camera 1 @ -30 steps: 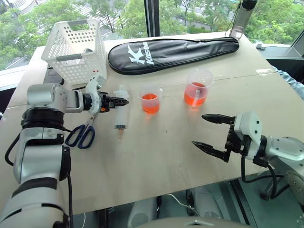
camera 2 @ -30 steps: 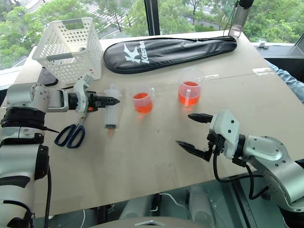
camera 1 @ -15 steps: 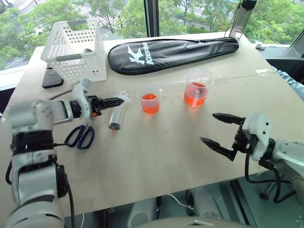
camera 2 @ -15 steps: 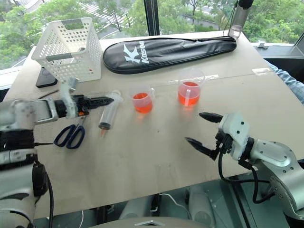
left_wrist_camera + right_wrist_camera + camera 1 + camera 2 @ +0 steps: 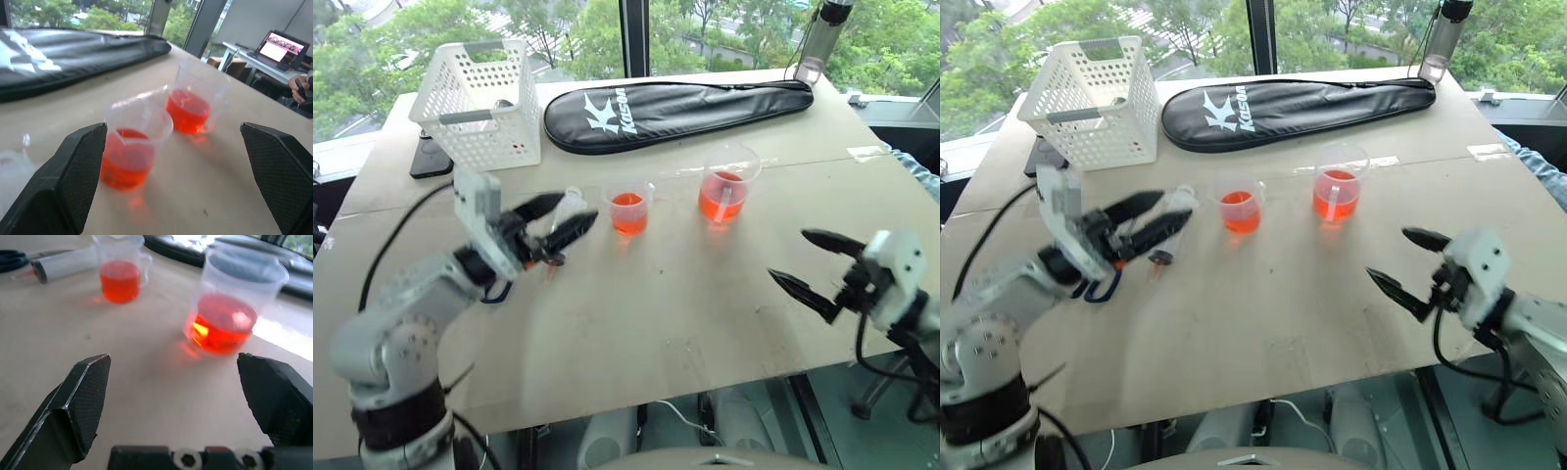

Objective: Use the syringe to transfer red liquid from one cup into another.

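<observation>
The syringe (image 5: 63, 262) lies flat on the table, left of the smaller cup (image 5: 628, 208), its reddish tip toward me. The red liquid fills the bottom of that cup and of the larger beaker (image 5: 724, 191) to its right. My left gripper (image 5: 556, 220) hovers open above the syringe, partly hiding it in the head views, and holds nothing. In the left wrist view both cups stand ahead, between the open fingers (image 5: 73, 171). My right gripper (image 5: 813, 262) is open and empty near the table's front right, well short of the beaker (image 5: 227, 316).
A white basket (image 5: 480, 98) stands at the back left with a dark phone (image 5: 426, 157) beside it. A black racket bag (image 5: 675, 103) lies across the back and a bottle (image 5: 818, 39) stands at the far right corner. Blue-handled scissors (image 5: 1102, 289) lie under my left arm.
My left gripper opened, came off the syringe, and pulled back toward me and rightward. The syringe now lies slanted. My right gripper slid to the right.
</observation>
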Robot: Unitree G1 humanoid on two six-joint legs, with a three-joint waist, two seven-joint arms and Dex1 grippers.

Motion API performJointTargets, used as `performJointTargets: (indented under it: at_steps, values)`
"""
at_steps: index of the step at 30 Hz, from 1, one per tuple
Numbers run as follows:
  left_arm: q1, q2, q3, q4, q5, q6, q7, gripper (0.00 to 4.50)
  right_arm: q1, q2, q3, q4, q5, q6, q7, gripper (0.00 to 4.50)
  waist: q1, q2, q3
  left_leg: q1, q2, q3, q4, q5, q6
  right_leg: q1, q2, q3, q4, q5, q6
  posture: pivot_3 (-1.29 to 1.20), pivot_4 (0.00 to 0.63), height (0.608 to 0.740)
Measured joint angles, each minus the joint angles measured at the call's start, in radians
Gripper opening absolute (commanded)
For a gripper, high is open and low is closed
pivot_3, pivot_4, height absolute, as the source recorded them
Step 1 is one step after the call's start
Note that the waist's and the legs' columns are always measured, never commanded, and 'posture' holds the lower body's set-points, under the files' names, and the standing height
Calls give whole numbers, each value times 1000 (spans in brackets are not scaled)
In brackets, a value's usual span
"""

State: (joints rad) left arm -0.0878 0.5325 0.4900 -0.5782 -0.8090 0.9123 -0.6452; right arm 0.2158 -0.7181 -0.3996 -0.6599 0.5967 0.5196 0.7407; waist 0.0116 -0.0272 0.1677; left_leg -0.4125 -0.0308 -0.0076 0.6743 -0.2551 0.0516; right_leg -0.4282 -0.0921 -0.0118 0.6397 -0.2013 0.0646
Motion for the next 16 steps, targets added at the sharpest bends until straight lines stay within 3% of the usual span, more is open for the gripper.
performJointTargets:
  at_steps: [3, 7, 12, 16]
  values:
    - [148, -6, 10, -53, 16, -65, -10, 4447, 73, -7, -89, 45, 3, -56, 75, 4500, 3, 0, 0, 1, 0, 0, 0, -2, 5, 3, 2, 0, -2, -2, -4, 0, 150, 724]
    - [352, 12, 25, -90, 59, -168, -66, 4447, 142, -26, -190, 127, 1, -115, 167, 4500, 3, 2, 1, 15, 2, 0, -1, -6, 9, 18, 0, -1, -9, -3, -4, 0, 150, 724]
    - [556, -1, 55, -104, 107, -292, -128, 4447, 187, -45, -212, 190, -6, -160, 239, 4500, 2, 3, -2, 15, 6, 1, -1, -6, 9, 19, 0, -2, -13, -3, -4, 0, 150, 724]
    - [633, -37, 50, -104, 141, -370, -133, 4447, 180, -45, -212, 241, -29, -202, 256, 4500, 4, 5, -3, 15, 6, 1, -1, -6, 9, 19, 0, -3, -13, -3, -4, 0, 150, 724]
